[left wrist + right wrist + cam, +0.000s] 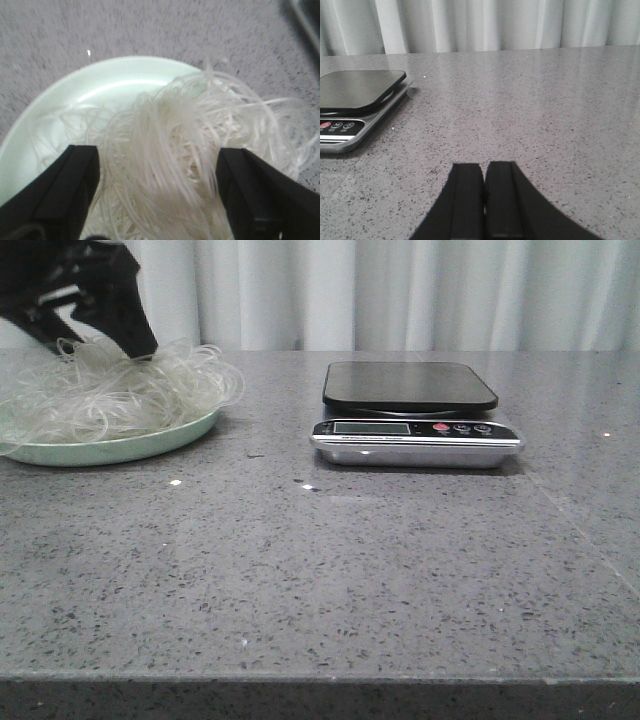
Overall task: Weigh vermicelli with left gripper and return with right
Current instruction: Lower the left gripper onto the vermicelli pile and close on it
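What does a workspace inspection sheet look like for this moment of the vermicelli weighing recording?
Surface: grey speckled stone-look tabletop, a few small pale specks in front of the scale.
Job's things: loose whitish translucent vermicelli tangle heaped on a pale green round plate; black-topped silver digital kitchen scale, platform bare.
Clutter: nothing seen.
Grippers: left claw open, lowered into the vermicelli, fingers either side of a clump; right claw shut, low over bare table beside the scale, holding nothing.
Cables: nothing seen.
Surroundings: white pleated curtain behind the table.
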{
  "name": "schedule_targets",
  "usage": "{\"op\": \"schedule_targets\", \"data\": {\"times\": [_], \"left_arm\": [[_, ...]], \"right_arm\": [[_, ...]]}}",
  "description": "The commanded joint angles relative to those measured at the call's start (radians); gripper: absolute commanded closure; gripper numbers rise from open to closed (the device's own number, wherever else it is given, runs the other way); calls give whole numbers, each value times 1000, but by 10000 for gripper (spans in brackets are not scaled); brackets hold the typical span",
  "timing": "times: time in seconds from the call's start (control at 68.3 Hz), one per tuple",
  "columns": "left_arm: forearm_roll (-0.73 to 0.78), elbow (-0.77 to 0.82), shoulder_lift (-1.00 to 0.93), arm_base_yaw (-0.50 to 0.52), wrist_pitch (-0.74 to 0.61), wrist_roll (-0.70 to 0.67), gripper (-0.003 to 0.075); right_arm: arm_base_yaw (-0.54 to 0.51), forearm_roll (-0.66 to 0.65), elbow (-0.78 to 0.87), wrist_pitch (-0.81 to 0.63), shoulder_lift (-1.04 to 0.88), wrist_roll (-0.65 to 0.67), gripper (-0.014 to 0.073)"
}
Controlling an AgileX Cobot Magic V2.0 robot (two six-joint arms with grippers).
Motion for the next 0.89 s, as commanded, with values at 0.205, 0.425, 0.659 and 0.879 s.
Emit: {"op": "schedule_targets", "data": {"times": [0.205, 0.425, 0.659, 0.879], "left_arm": [[-22, -31, 51, -4, 68, -38, 421], [-22, -31, 43, -4, 66, -38, 577], [-22, -86, 14, -4, 74, -38, 582], [-55, -200, -42, -4, 80, -38, 582]], "right_arm": [[0, 0, -7, -88, -16, -4, 443], [0, 0, -7, -88, -16, -4, 443], [0, 0, -7, -88, -16, -4, 443], [0, 0, -7, -88, -16, -4, 443]]}}
